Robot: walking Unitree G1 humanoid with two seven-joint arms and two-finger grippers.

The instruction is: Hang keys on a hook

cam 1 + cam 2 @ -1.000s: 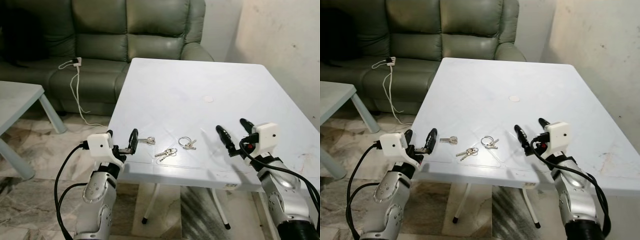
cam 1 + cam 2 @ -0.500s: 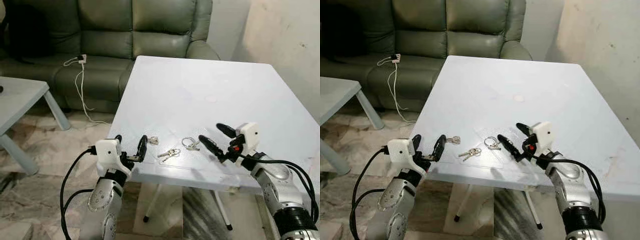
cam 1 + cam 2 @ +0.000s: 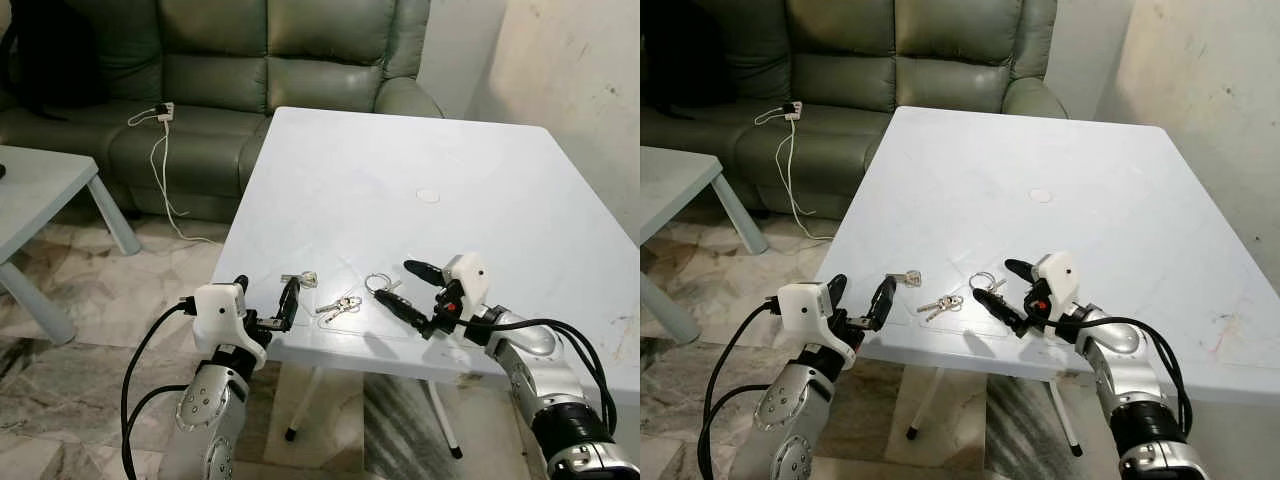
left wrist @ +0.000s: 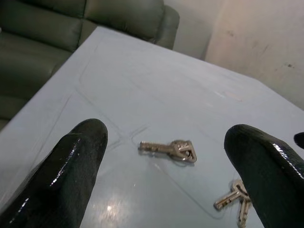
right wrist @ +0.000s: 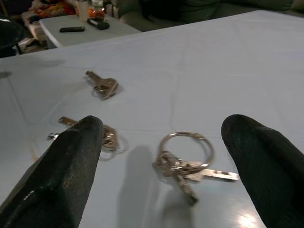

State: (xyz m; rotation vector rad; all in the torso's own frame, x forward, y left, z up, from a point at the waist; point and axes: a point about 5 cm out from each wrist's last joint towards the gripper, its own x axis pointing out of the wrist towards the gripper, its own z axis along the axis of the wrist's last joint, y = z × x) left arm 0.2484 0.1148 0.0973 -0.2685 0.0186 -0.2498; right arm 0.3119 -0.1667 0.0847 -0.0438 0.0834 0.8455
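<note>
My two grippers were both over the near edge of the white table (image 3: 350, 180). My left gripper (image 3: 265, 305) sat at the near left corner, its two black fingers spread wide with nothing between them. My right gripper (image 3: 412, 289) reached in from the right, fingers (image 5: 71, 161) also wide apart, the ringed bunch lying on the table in the gap between them and untouched.

I counted three sets of keys, all lying flat along the near part of the table. Furthest left, just beyond my left gripper, lay a single key (image 4: 167, 147) with a small ring at its head. In the middle lay a small bunch of keys (image 3: 336, 306). On the right lay a bunch on a large round ring (image 5: 186, 156), closest to my right gripper.

Further out on the tabletop there was one small round mark (image 3: 428, 196). The floor was marbled tile (image 3: 90, 330). On the near left stood a second, lower pale table (image 3: 40, 190), and in my right wrist view it carried a few small items too blurred to name. At the far side stood one grey-green leather sofa (image 3: 250, 60) with one white charger and cable (image 3: 160, 130) trailing off its seat. A stained cream wall (image 3: 570, 90) rose on the right.
</note>
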